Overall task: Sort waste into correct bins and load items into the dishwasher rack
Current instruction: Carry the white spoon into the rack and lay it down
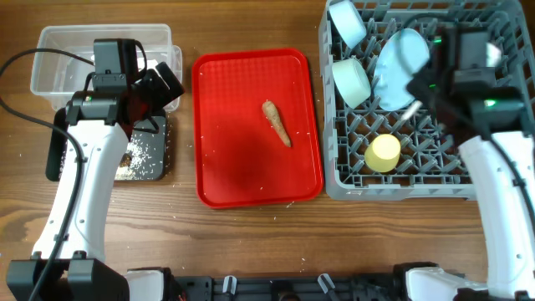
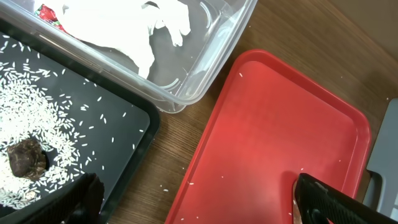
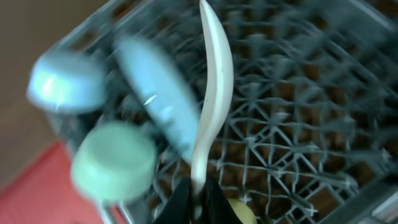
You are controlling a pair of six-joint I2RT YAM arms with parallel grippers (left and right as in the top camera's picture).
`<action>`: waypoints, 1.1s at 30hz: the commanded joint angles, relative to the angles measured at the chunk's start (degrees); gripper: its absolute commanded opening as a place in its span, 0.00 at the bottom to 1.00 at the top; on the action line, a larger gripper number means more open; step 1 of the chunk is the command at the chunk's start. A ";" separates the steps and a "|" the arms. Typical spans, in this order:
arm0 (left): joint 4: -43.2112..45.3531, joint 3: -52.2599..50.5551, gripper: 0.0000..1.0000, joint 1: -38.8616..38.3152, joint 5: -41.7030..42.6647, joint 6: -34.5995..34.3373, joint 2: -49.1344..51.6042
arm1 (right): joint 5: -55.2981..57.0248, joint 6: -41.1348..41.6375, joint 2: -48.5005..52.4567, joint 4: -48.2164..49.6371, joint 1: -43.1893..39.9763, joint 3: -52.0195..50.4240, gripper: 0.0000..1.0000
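Observation:
The grey dishwasher rack point(image 1: 485, 180) at the right holds the pale blue plate point(image 1: 398, 63), the white bowl point(image 1: 345, 20), the mint-green bowl point(image 1: 351, 81) and the yellow cup point(image 1: 383, 154). My right gripper point(image 3: 198, 193) is shut on the white spoon point(image 3: 212, 87) above the rack; the spoon's end shows overhead point(image 1: 410, 112). The carrot-like stick point(image 1: 277, 123) lies on the red tray point(image 1: 226, 167). My left gripper point(image 2: 193, 196) is open over the gap between the black tray point(image 2: 134, 134) and the red tray. The black tray holds rice point(image 2: 37, 106) and the brown lump point(image 2: 26, 159). The clear tub point(image 2: 214, 59) holds crumpled paper point(image 2: 134, 28).
Loose rice grains lie on the wooden table point(image 1: 180, 188) and on the red tray point(image 2: 273, 137). The left arm point(image 1: 84, 159) covers part of the black tray and the tub. The right arm point(image 1: 501, 159) reaches over the rack's right side.

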 commanded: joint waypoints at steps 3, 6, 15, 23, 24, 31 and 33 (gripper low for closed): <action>0.11 0.81 1.00 0.22 0.04 -0.35 -0.46 | 0.90 25.11 3.32 -0.28 -4.48 -5.25 0.04; 0.11 0.79 1.00 0.22 0.04 -0.35 -0.46 | 0.94 29.35 5.05 0.52 -4.48 -7.63 0.04; 0.11 0.81 1.00 0.22 0.04 -0.35 -0.46 | 0.98 31.17 8.11 4.39 -4.55 -10.47 0.56; 0.11 0.79 1.00 0.20 0.04 -0.35 -0.46 | -0.11 12.72 3.02 7.26 -4.57 -9.62 1.00; 0.11 0.81 1.00 0.22 0.04 -0.35 -0.46 | -0.74 8.81 1.97 7.39 -4.57 -9.29 1.00; 0.11 0.79 1.00 0.22 0.04 -0.35 -0.46 | -22.58 -21.94 -5.16 12.87 -3.06 -8.98 1.00; 0.11 0.79 1.00 0.22 0.04 -0.35 -0.46 | -24.24 -23.76 -5.57 14.10 -0.74 -8.98 1.00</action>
